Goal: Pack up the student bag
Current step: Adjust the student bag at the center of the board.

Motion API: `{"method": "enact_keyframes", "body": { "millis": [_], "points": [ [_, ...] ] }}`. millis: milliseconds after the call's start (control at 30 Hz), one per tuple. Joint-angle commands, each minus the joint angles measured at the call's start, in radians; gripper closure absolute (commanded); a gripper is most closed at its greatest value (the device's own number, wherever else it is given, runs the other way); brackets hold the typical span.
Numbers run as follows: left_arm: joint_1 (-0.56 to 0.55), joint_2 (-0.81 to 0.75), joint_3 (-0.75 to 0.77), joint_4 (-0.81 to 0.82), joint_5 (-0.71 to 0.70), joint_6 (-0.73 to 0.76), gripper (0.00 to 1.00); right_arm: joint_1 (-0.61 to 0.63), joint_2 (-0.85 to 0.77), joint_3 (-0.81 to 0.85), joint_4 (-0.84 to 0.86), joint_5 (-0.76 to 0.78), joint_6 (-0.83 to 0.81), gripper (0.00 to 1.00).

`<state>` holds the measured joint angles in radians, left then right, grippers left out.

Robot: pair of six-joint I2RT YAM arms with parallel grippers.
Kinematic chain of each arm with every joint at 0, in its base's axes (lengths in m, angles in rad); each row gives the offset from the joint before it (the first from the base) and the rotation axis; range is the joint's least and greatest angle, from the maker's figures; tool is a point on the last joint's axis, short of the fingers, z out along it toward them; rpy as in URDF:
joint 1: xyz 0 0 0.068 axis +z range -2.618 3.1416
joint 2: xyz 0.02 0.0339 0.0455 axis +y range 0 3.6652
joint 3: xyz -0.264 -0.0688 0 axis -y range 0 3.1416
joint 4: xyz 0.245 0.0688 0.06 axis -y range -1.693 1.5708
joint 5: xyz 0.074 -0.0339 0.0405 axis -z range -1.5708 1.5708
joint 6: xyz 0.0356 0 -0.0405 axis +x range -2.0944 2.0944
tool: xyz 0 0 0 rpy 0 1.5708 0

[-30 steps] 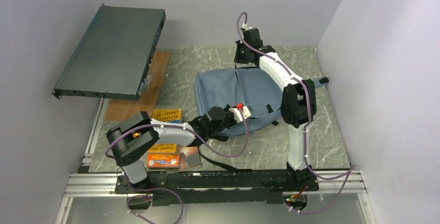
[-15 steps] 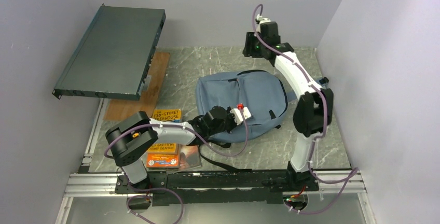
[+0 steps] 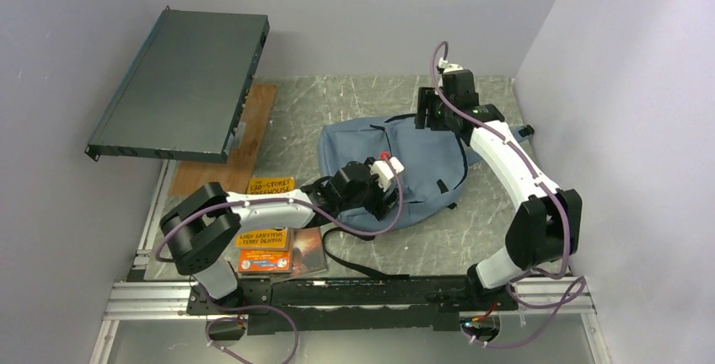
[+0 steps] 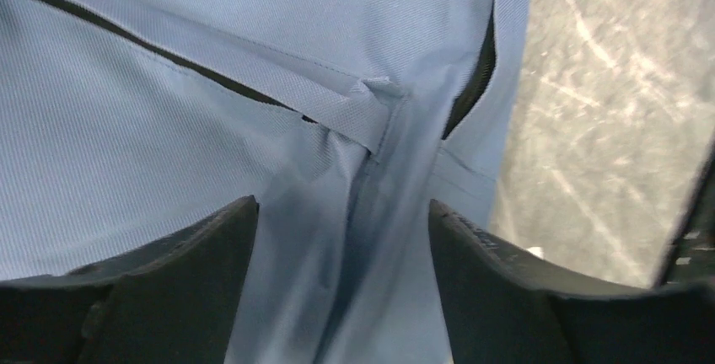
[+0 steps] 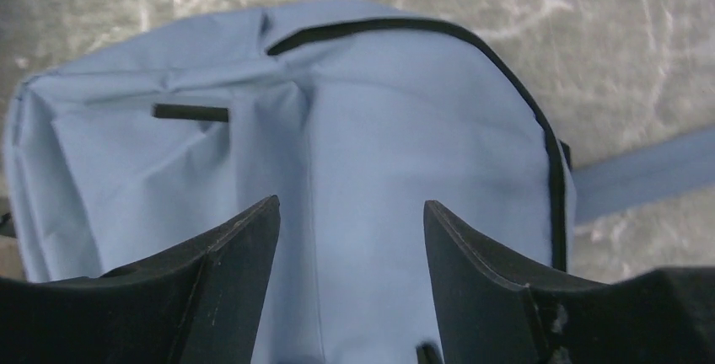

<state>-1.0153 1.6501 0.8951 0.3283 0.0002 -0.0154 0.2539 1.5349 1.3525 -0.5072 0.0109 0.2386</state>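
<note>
The student bag [image 3: 426, 162] lies flat in the middle of the table, blue-grey with dark zippers. My left gripper [image 3: 373, 198] hovers over its near left part. In the left wrist view that gripper [image 4: 343, 208] stands open above a creased fold of the bag [image 4: 169, 128], with nothing between the fingers. My right gripper [image 3: 430, 117] hangs over the bag's far edge. Its own view shows this gripper [image 5: 350, 204] open too, looking down on the bag [image 5: 405, 111] and its black zipper line [image 5: 552, 162].
A stack of orange books [image 3: 268, 238] lies left of the bag by the left arm. A dark flat rack unit [image 3: 181, 82] leans at the back left over a wooden board [image 3: 244, 141]. Black straps [image 3: 354, 261] trail toward the front rail. A blue strap [image 5: 645, 170] runs right.
Both grippers have opened and let go of the bag's fabric. The right arm swung right and up from the bag's top edge, and the bag settled flatter.
</note>
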Motion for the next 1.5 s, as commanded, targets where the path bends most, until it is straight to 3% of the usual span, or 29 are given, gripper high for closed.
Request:
{"method": "enact_keyframes", "body": {
  "millis": [0, 167, 400, 667, 867, 1000, 1067, 1167, 1367, 1467],
  "points": [
    [-0.002, -0.093, 0.083, -0.183, 0.002, -0.162, 0.06, -0.013, -0.089, -0.047, -0.037, 0.179, 0.028, 0.32],
    [-0.002, -0.121, 0.165, -0.394, 0.048, -0.221, 0.0, -0.057, -0.161, -0.134, -0.061, 0.246, 0.07, 0.26],
    [-0.014, -0.066, 0.276, -0.595, 0.147, -0.275, 0.06, -0.079, -0.203, -0.185, -0.115, 0.254, 0.125, 0.24],
    [-0.077, 0.039, 0.285, -0.59, 0.164, -0.333, 0.12, -0.081, -0.231, -0.234, -0.074, 0.189, 0.157, 0.23],
    [-0.105, 0.114, 0.174, -0.377, 0.119, -0.329, 0.14, -0.084, -0.211, -0.3, -0.026, 0.193, 0.166, 0.24],
    [-0.065, 0.244, 0.255, -0.501, 0.012, -0.339, 0.17, -0.125, -0.201, -0.378, 0.021, 0.22, 0.188, 0.26],
    [-0.026, 0.288, 0.326, -0.586, 0.006, -0.354, 0.16, -0.177, -0.203, -0.406, 0.031, 0.167, 0.197, 0.29],
    [0.041, 0.3, 0.36, -0.6, 0.032, -0.34, 0.12, -0.235, -0.226, -0.467, 0.083, 0.015, 0.185, 0.48],
    [0.202, 0.327, 0.464, -0.717, 0.004, -0.301, 0.08, -0.233, -0.208, -0.516, 0.114, -0.338, 0.15, 0.75],
    [0.289, 0.368, 0.557, -0.794, 0.003, -0.268, 0.07, -0.199, -0.219, -0.586, 0.181, -0.544, 0.195, 0.77]
  ]
}}
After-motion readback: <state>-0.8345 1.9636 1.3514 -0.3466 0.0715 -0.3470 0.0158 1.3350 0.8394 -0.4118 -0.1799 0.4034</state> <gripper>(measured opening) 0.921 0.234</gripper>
